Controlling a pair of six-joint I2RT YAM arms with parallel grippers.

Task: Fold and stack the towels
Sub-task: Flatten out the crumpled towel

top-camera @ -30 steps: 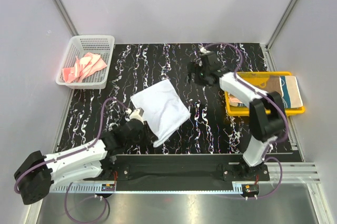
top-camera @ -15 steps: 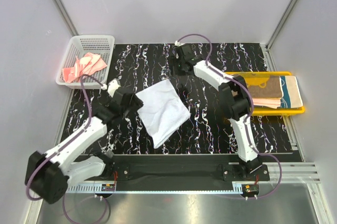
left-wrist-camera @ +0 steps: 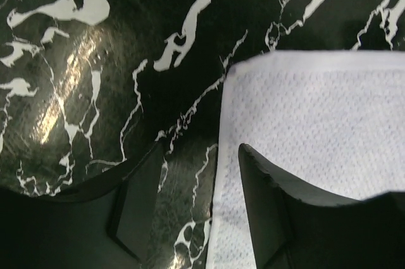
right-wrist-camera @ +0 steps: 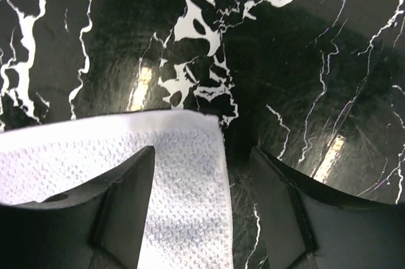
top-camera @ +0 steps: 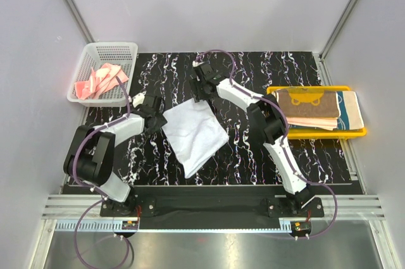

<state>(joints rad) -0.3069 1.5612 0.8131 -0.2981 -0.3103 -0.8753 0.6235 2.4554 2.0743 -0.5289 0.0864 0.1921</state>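
A light blue-white towel (top-camera: 193,133) lies flat on the black marbled table. My left gripper (top-camera: 154,116) is open at its left corner. In the left wrist view the gripper (left-wrist-camera: 199,155) straddles the towel's (left-wrist-camera: 316,123) edge, one finger over the cloth and one over the table. My right gripper (top-camera: 201,93) is open at the towel's far corner. In the right wrist view the gripper (right-wrist-camera: 202,155) has that corner (right-wrist-camera: 183,155) between its fingers. Coral pink towels (top-camera: 101,79) lie crumpled in the basket. Folded towels (top-camera: 310,103) are stacked on the tray, with a teal-and-cream one (top-camera: 351,107) underneath.
The white mesh basket (top-camera: 124,47) stands at the far left corner of the table. The yellow tray (top-camera: 316,133) sits at the right edge. Grey walls enclose the table on three sides.
My left arm swung up from the table's near edge to the towel's left corner. My right arm moved left from beside the tray to the towel's far corner. The towel has not moved.
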